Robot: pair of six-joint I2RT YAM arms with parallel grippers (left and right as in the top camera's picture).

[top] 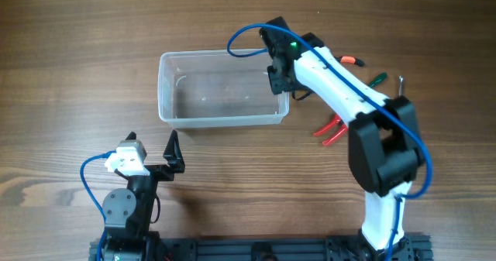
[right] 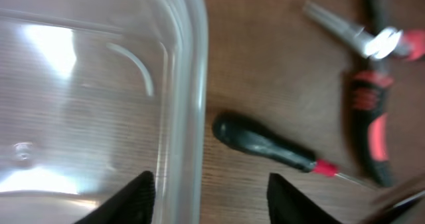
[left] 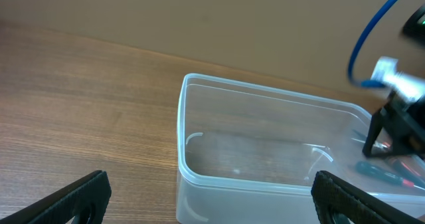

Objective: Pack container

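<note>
Left gripper, nearest in the overhead view, rests spread wide and empty, just short of the container. That lies in the middle of the table, long axis running left to right, nothing inside. Right gripper hovers parted and empty over its right end wall. Just outside that wall lies the black-handled screwdriver, shaft pointing away. The right arm looks nearer: shift outward, close across the handle.
</note>
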